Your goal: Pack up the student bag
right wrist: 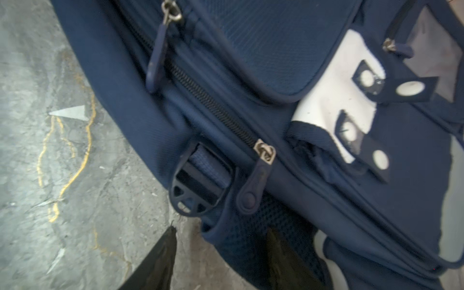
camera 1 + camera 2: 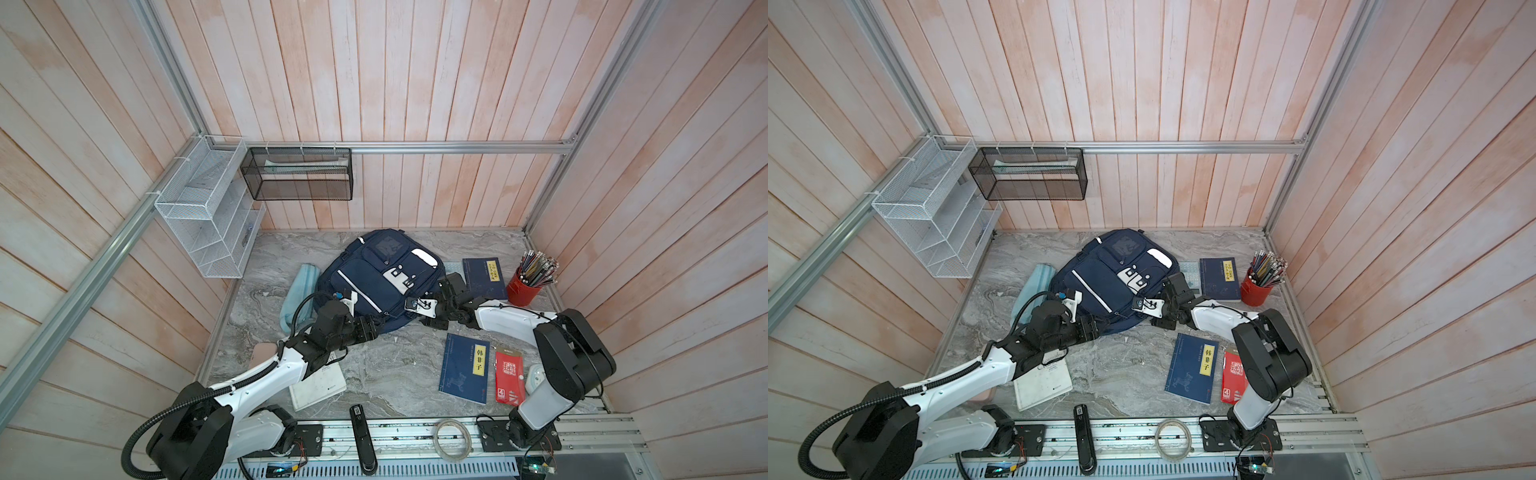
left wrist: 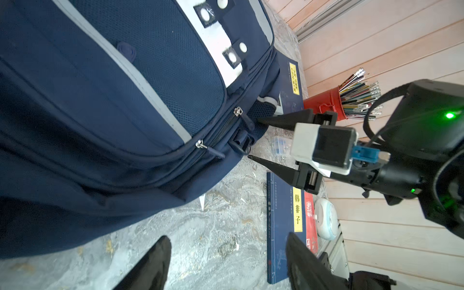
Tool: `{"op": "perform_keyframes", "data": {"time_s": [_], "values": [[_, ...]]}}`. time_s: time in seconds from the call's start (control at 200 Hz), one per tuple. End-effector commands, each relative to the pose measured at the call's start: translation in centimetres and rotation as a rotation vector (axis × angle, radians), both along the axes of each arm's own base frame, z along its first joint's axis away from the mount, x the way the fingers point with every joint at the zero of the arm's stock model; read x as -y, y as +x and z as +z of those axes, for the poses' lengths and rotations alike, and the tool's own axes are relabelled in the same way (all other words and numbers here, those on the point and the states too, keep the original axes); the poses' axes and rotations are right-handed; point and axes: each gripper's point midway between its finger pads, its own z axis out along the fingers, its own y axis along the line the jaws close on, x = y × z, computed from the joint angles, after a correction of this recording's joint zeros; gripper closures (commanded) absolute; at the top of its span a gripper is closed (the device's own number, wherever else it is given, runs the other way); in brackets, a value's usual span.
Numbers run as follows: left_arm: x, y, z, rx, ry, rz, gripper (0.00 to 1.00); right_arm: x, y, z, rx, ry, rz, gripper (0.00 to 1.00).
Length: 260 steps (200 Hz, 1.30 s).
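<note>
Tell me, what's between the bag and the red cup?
A navy book with a yellow label lies flat there, in both top views. The right gripper also sits there, beside the bag.

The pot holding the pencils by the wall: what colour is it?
The pot is red, plain with no pattern; it shows best in a top view.
</note>
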Motion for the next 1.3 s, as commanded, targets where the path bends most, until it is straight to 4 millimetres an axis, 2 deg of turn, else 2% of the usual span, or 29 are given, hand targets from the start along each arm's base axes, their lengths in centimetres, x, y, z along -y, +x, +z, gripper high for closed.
{"op": "perform_keyframes", "data": {"time_s": [0.0, 0.07, 0.115, 0.135, 0.18, 0.2, 0.275, 0.35, 0.425, 0.495, 0.595, 0.735, 0.96, 1.105, 1.22, 1.275, 1.295], "values": [[-0.3, -0.3, 0.0, 0.004, -0.021, 0.043, 0.30, 0.1, -0.4, -0.9, -0.001, -0.066, 0.011, 0.42], [-0.2, -0.5, -0.6, -0.005, -0.033, 0.041, 0.31, 0.2, 0.6, -1.6, 0.071, -0.110, 0.003, 0.42], [-0.2, -0.5, -0.7, -0.006, -0.033, 0.040, 0.31, 0.5, 1.5, -2.0, 0.114, -0.126, -0.013, 0.48], [-0.2, -0.4, -0.6, -0.002, -0.034, 0.042, 0.32, 0.5, 1.8, -2.2, 0.127, -0.131, -0.015, 0.54], [-0.3, -0.2, -0.5, 0.011, -0.028, 0.047, 0.34, 0.6, 2.3, -2.4, 0.157, -0.132, -0.008, 0.80], [-0.3, -0.2, -0.5, 0.017, -0.024, 0.048, 0.35, 0.6, 2.5, -2.4, 0.170, -0.128, -0.012, 0.87], [-0.5, 0.1, -0.4, 0.046, 0.002, 0.054, 0.39, -0.4, 2.0, -1.8, 0.146, -0.069, 0.012, 0.89], [-0.6, 0.1, -0.8, 0.083, 0.030, 0.049, 0.43, -1.8, 1.3, -0.1, 0.088, 0.039, 0.028, 0.94], [-0.5, 0.0, -1.4, 0.120, 0.065, 0.062, 0.59, -3.1, 1.0, 1.6, 0.016, 0.129, 0.021, 1.00], [0.3, -0.2, -1.6, 0.137, 0.101, 0.045, 0.60, -4.0, 1.1, 2.8, -0.053, 0.174, 0.014, 1.00], [1.4, -0.3, -2.2, 0.134, 0.125, 0.029, 0.60, -4.4, 1.6, 3.4, -0.154, 0.200, -0.035, 1.00], [1.4, 1.2, -3.5, 0.141, 0.195, 0.053, 0.60, -4.6, 2.1, 4.4, -0.179, 0.238, -0.075, 1.00], [1.6, 4.9, -3.0, 0.188, 0.261, 0.079, 0.60, -5.6, -0.7, 5.5, -0.212, 0.300, -0.038, 1.00], [1.9, 6.6, -2.4, 0.213, 0.275, 0.080, 0.60, -6.7, -1.6, 6.1, -0.240, 0.350, -0.010, 1.00], [2.6, 6.7, -2.2, 0.209, 0.258, 0.064, 0.60, -6.8, -2.1, 5.9, -0.246, 0.377, -0.003, 1.00], [3.6, 6.0, -2.2, 0.229, 0.252, 0.033, 0.62, -6.7, -1.6, 6.1, -0.238, 0.387, -0.040, 1.00], [4.1, 5.5, -2.3, 0.240, 0.262, 0.018, 0.66, -6.6, -1.3, 6.2, -0.239, 0.393, -0.063, 1.00]]}}
